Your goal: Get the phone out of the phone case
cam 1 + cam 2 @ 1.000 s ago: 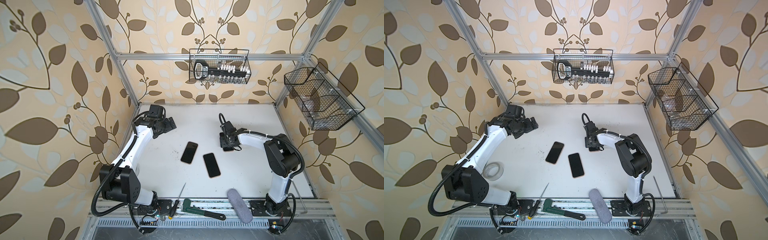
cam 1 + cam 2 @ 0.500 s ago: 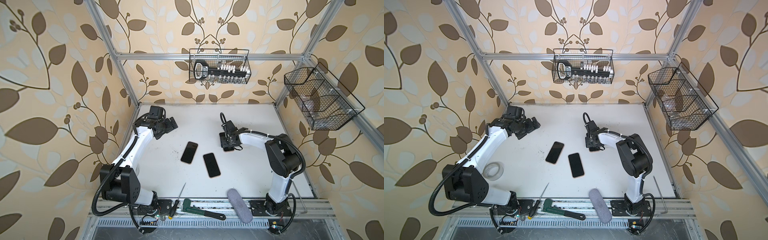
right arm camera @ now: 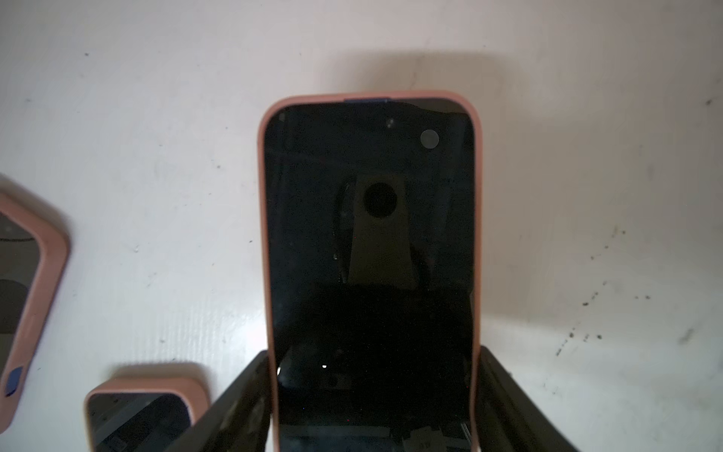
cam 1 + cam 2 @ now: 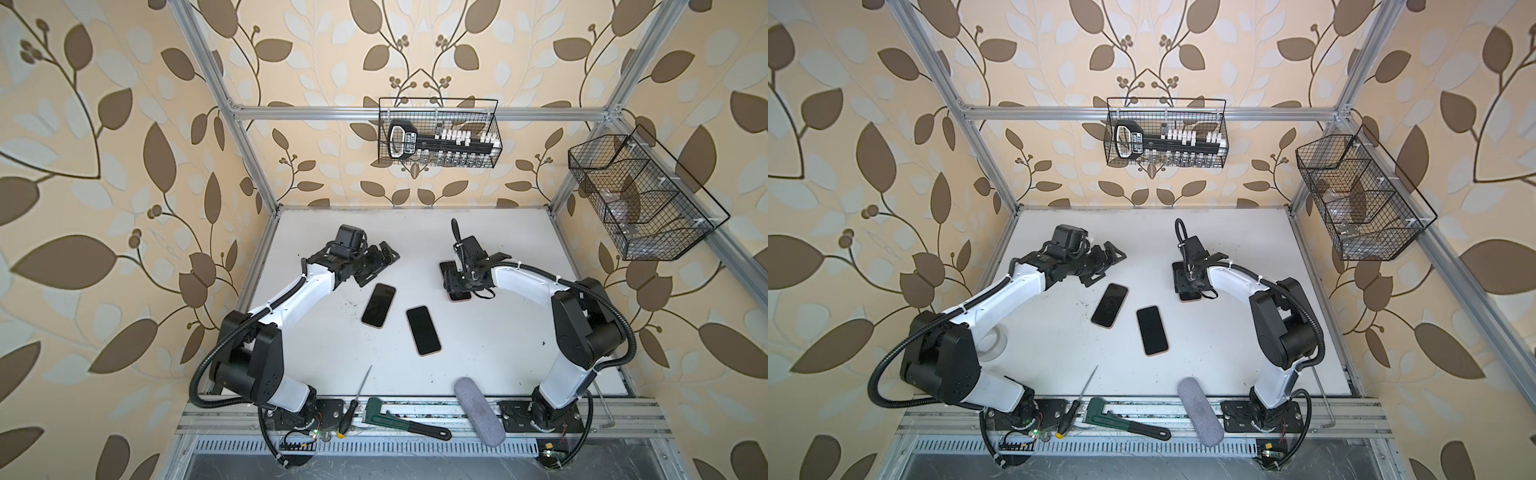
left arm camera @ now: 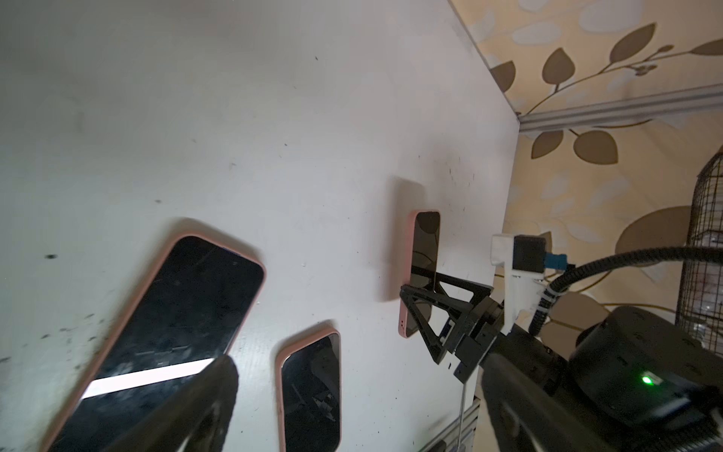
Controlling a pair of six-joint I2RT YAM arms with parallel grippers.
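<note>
Right of centre — pink-cased phone (image 3: 369, 274) (dark)

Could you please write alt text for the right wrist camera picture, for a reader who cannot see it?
A dark-screened phone in a pink case is held face up just above the white table, gripped at both long sides by the right gripper. Parts of two other pink-cased phones lie beside it.
</note>
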